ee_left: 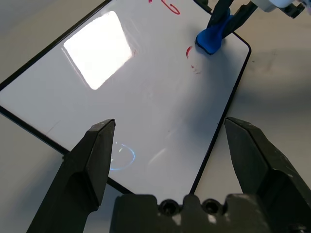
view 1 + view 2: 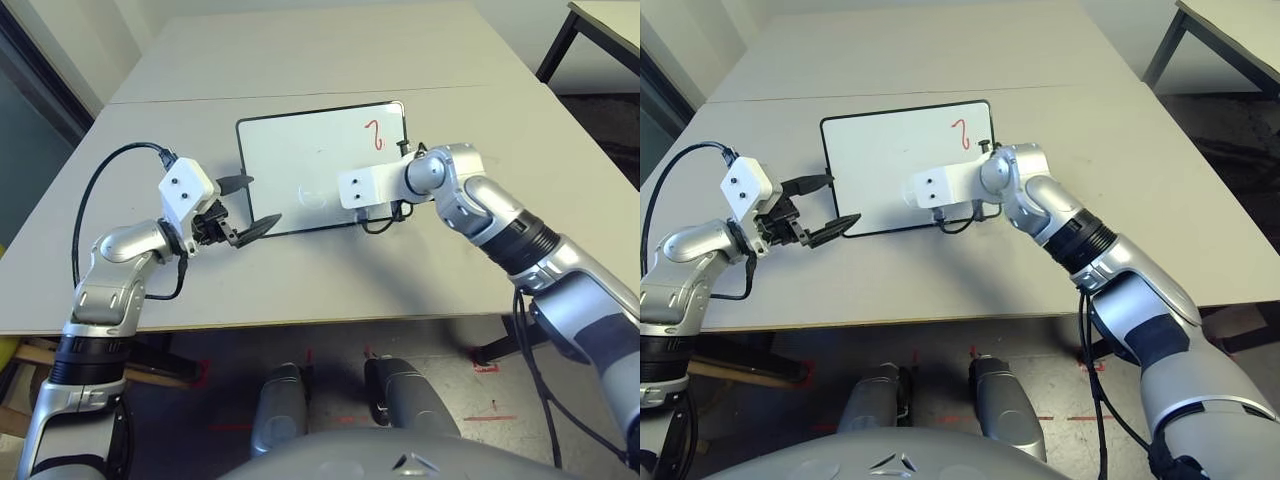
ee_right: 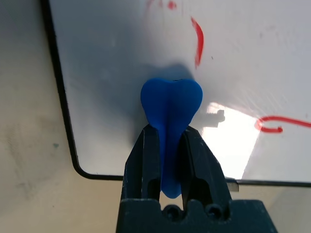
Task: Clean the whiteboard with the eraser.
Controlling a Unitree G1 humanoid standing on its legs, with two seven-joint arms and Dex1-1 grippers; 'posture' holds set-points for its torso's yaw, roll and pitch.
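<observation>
Table (image 2: pixel 300 290): lying flat in front of the robot, bearing the board.
Left gripper (image 2: pixel 264 200): hovering by the board's left edge, its two fingers standing wide apart, holding nothing.
Right gripper (image 3: pixel 170 129): clamping the blue eraser between its two fingers, one on each side of the narrow waist.
Eraser (image 3: pixel 171 102): sitting over the near right part of the board, one rounded lobe jutting past the fingertips; whether it is touching the surface, I cannot tell.
Eraser handling: probably weighing little and giving slightly under a squeeze; likely twisting in the grip if dragged by its lobe end, so the waist is offering the best hold.
Whiteboard (image 2: pixel 290 150): lying flat, looking stiff, thin and glossy; probably sliding if rubbed hard, so the left gripper could be steadying it by its black frame.
Red squiggle (image 2: pixel 375 135): showing near the far right corner, still needing a wipe.
</observation>
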